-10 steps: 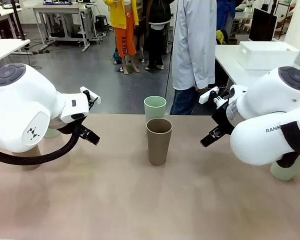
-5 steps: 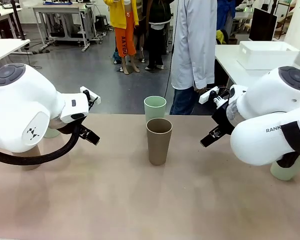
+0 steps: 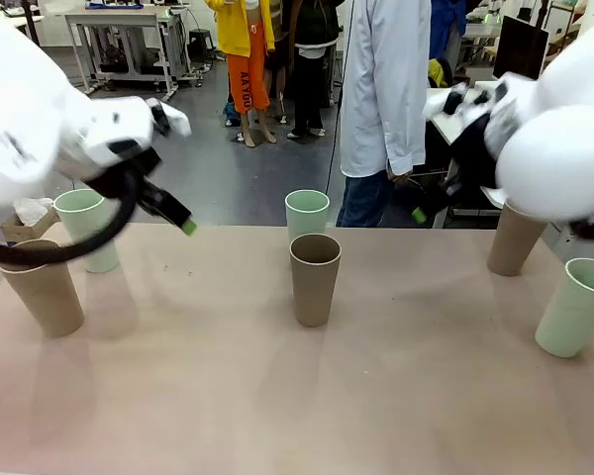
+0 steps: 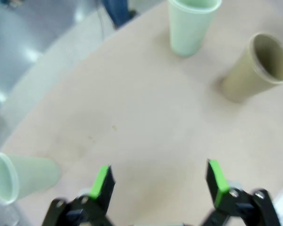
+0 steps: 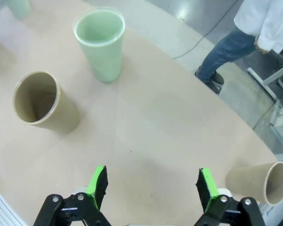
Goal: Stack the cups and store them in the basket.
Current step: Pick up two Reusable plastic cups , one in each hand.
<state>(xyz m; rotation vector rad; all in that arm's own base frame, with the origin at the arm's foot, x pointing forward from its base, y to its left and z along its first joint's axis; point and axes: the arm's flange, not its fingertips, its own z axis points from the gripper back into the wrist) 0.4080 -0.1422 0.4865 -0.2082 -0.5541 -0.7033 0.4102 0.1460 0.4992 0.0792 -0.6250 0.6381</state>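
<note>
A tall, smooth brown cup [image 3: 315, 279] is standing empty on the worktop [image 3: 228, 396], just in front of a pale green cup [image 3: 307, 215]. The left hand [image 4: 158, 181] and right hand [image 5: 151, 183] are hanging wide open, holding nothing.

The front camera is sitting on the robot's side, looking across the table [image 3: 228, 396] at the person [image 3: 381, 89] on the far side. The left wrist camera is peering down past the left gripper [image 4: 159, 173] from well above the table; the right wrist camera is doing likewise over the right gripper [image 5: 152, 178]. All three are catching the middle tan cup [image 3: 315, 279] and the mint cup [image 3: 307, 215] behind it
</note>
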